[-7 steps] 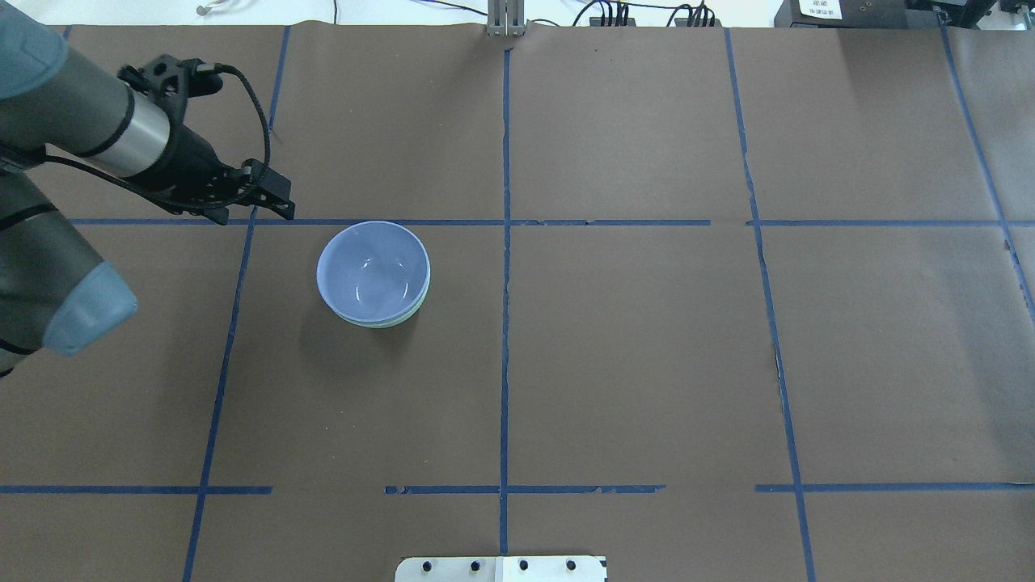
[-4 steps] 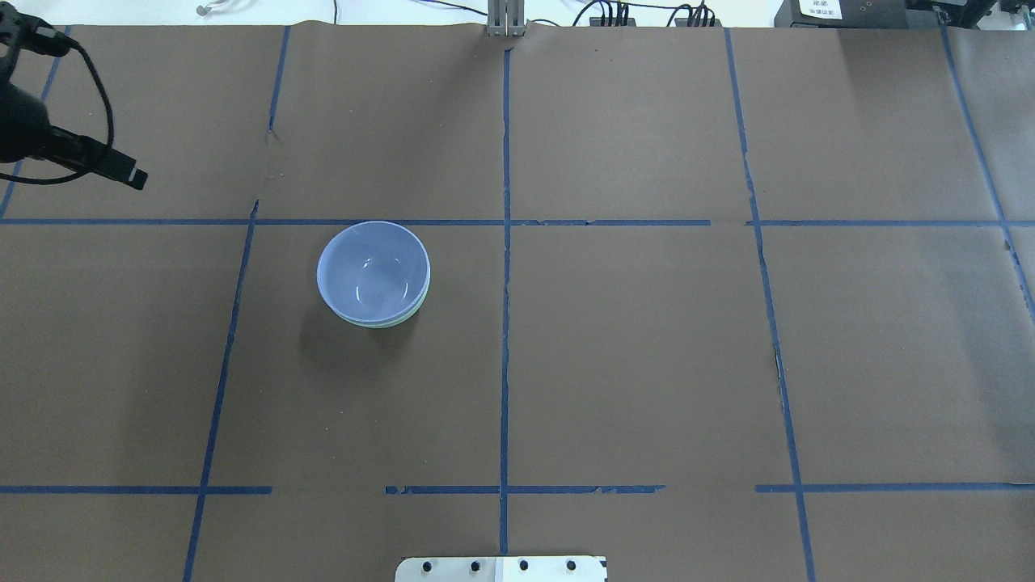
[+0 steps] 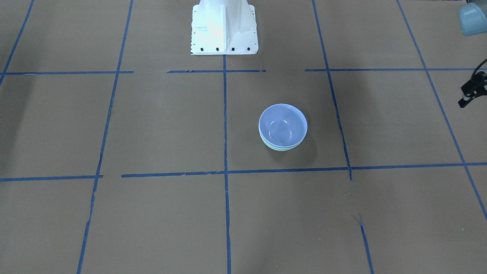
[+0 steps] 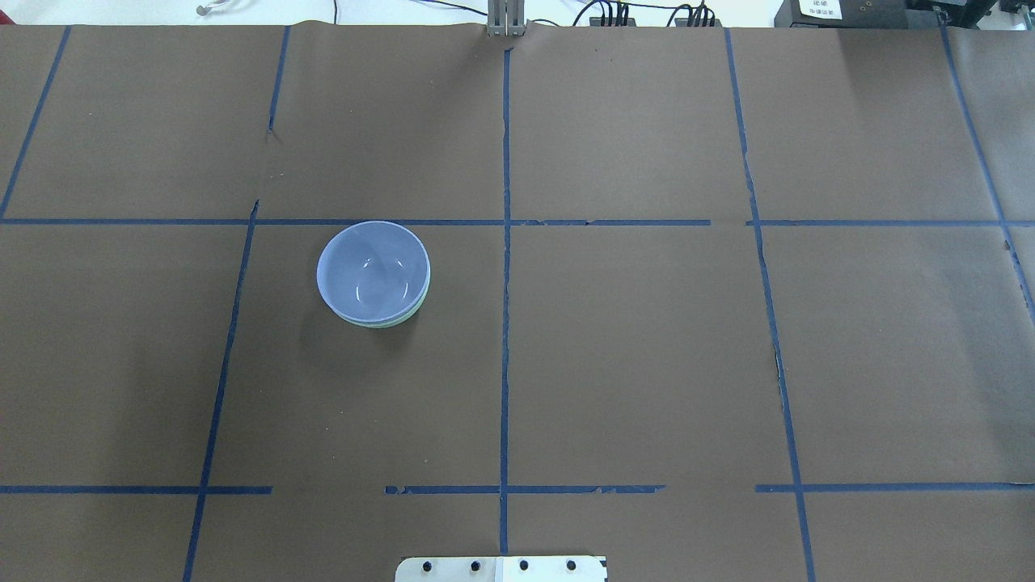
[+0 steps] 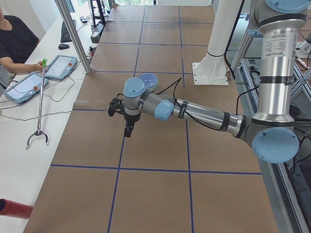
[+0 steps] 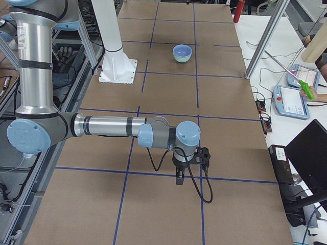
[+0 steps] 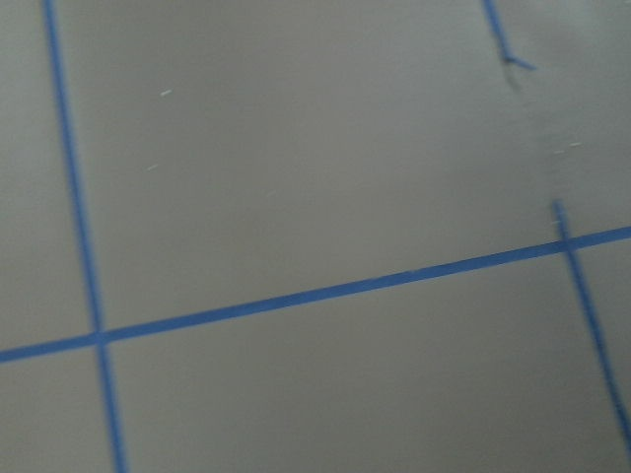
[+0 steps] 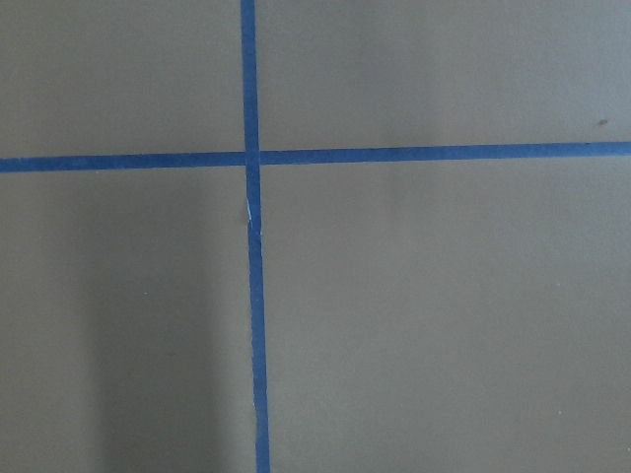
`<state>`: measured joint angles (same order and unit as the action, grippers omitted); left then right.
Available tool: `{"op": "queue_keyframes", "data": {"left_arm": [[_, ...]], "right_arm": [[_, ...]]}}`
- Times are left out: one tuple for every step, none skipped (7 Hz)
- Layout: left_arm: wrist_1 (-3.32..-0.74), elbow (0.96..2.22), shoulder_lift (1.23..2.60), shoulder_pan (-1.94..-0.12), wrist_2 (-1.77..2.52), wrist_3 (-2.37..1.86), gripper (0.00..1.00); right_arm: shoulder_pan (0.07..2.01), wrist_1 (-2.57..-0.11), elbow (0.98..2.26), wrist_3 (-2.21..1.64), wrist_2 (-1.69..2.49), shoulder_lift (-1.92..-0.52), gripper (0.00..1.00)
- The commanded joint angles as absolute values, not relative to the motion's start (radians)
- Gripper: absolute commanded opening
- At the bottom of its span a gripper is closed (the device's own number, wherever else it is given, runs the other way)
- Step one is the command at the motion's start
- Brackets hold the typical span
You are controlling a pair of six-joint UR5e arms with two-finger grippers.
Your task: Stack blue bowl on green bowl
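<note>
The glossy round periwinkle-blue bowl sits nested in the glossy round mint-green bowl, left of centre on the brown bench. The left hand and right hand hang well clear, and how far either is open cannot be told.

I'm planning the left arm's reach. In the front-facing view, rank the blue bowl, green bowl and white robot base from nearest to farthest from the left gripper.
1. blue bowl and green bowl, nested mid-table, nearer the left gripper at the view's right edge; too close to call between them.
2. white robot base, top centre, farthest.
</note>
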<state>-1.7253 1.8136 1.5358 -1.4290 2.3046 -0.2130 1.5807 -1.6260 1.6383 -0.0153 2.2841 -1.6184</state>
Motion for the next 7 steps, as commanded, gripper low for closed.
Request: {"op": "queue_keyframes", "data": {"left_arm": [[-1.529, 1.755, 1.525, -1.566, 2.303, 0.092, 1.00], [-1.514, 1.743, 1.513, -1.587, 2.310, 0.101, 1.00], [-1.513, 1.691, 1.508, -1.589, 2.315, 0.101, 1.00], [-1.514, 1.668, 1.505, -1.589, 2.316, 0.101, 1.00], [-1.514, 1.666, 1.508, -1.589, 2.318, 0.100, 1.00], [-1.514, 1.663, 1.509, -1.588, 2.318, 0.100, 1.00], [-1.514, 1.664, 1.509, -1.588, 2.318, 0.100, 1.00]], "right_arm": [[1.580, -1.626, 1.638, -0.015, 2.284, -1.618, 1.00], [1.582, -1.626, 1.638, -0.015, 2.284, -1.618, 1.00], [1.582, -1.626, 1.638, -0.015, 2.284, -1.618, 1.00], [1.580, -1.626, 1.638, -0.015, 2.284, -1.618, 1.00], [1.580, -1.626, 1.638, -0.015, 2.284, -1.618, 1.00], [1.580, -1.626, 1.638, -0.015, 2.284, -1.618, 1.00], [1.582, -1.626, 1.638, -0.015, 2.284, -1.618, 1.00]]}}
